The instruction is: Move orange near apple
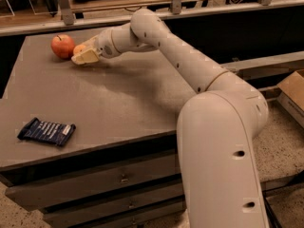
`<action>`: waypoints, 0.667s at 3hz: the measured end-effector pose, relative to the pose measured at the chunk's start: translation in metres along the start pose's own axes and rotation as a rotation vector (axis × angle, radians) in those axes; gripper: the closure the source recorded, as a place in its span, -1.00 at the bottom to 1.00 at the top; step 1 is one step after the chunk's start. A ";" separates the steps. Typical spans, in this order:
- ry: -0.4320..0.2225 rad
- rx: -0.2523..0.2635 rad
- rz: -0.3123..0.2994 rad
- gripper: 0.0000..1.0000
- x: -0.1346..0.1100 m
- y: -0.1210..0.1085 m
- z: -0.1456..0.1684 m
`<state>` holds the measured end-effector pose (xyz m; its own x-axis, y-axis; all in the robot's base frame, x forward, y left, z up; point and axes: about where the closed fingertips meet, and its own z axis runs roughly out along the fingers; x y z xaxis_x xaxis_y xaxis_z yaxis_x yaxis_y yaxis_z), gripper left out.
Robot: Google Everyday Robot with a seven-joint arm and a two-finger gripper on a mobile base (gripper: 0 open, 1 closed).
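Note:
The apple (62,46), red-orange with a short dark stem, sits at the far left of the grey table top (118,99). The orange (79,48), smaller and yellow-orange, is just right of the apple and almost touching it, partly hidden by the cream fingers (86,57). My gripper (83,54) reaches in from the right at table height and is opening at the orange, low over the table surface.
A dark blue snack bag (46,131) lies near the table's front left corner. The table has drawers below its front edge (123,178). A railing and shelf run behind the table. A cardboard box (292,96) stands on the floor at the right.

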<state>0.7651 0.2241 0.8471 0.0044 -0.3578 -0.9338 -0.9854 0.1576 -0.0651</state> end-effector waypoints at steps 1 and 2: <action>-0.002 -0.004 0.001 -1.00 0.000 0.005 0.003; -0.004 -0.004 -0.002 -1.00 -0.002 0.007 0.001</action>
<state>0.7585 0.2272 0.8481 0.0071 -0.3540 -0.9352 -0.9860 0.1534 -0.0655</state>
